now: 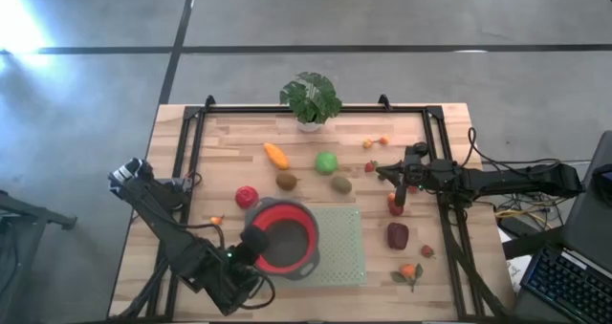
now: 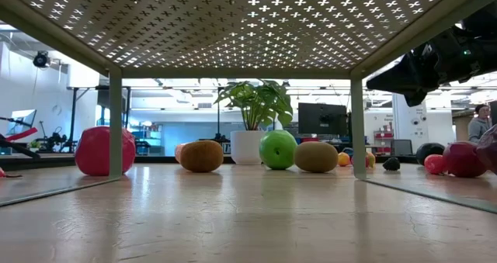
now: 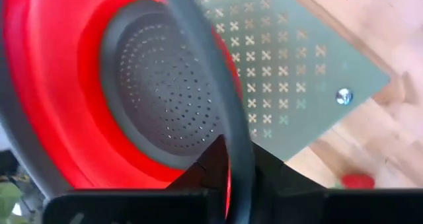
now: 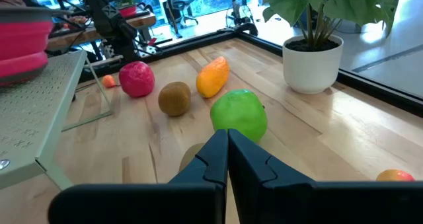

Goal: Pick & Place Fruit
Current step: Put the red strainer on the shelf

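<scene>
We see a wooden bench [image 1: 239, 138] carrying a pale green perforated stand [image 1: 339, 252] near its front edge, with a red collapsible colander [image 1: 282, 236] sitting on the stand's left part. The left gripper [image 1: 251, 243] is at the colander's left rim; in the left wrist view its fingers [image 3: 234, 164] sit on either side of the dark rim, pinching it.

The right gripper [image 1: 399, 192] hangs over the right half of the bench, fingers pressed together with nothing between them, as the right wrist view confirms. Just beside its tip lies a small red piece [image 1: 394, 207].

The fruit is scattered on the bench, none in the colander. A green apple [image 1: 326, 162] lies near the middle, with an orange elongated piece [image 1: 275, 155] to its left. Two brown kiwis lie just in front of these: one [image 1: 286, 181] left, one [image 1: 341, 184] right. A red apple [image 1: 247, 197] sits just beside the colander's back-left rim. A dark-red lump [image 1: 398, 235] lies right of the stand, with a small red piece [image 1: 426, 251] and an orange piece with leaves [image 1: 409, 271] toward the front right corner. Tiny red and orange pieces [image 1: 375, 142] lie near the back edge. A potted plant [image 1: 311, 99] stands at the middle of the back edge.
</scene>
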Robot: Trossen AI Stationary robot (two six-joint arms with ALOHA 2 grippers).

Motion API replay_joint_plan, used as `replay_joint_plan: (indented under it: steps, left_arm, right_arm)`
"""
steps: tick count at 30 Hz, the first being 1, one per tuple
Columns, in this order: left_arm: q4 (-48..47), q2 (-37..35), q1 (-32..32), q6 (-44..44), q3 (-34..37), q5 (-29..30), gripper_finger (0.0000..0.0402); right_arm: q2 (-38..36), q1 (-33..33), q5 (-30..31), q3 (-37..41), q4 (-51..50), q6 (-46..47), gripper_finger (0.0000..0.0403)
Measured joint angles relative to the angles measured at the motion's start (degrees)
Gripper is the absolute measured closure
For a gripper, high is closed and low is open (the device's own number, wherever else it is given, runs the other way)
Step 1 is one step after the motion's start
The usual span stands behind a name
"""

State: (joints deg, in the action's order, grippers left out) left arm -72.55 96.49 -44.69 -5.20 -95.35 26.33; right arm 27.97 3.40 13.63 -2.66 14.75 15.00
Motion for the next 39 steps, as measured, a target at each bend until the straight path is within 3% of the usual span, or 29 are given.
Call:
replay_joint_plan:
  steps: [16,23,30,39]
  left_arm:
    - [0.1,0.0,0.1,13.6,0.0,2.3,0.0299]
    - [0.1,0.0,0.1,15.7,0.0,2.3,0.0259]
    - [0.1,0.0,0.0,15.6,0.0,1.8,0.0248]
    - [-1.0,-0.1,-0.1,15.6,-3.9,-5.2,0.025]
  right_arm:
    - [0.0,0.0,0.0,0.0,0.0,0.0,0.0394]
    - [0.0,0.0,0.0,0.0,0.0,0.0,0.0394]
    - [0.0,0.0,0.0,0.0,0.0,0.0,0.0394]
    - [0.0,0.0,-0.1,0.0,0.0,0.0,0.0394]
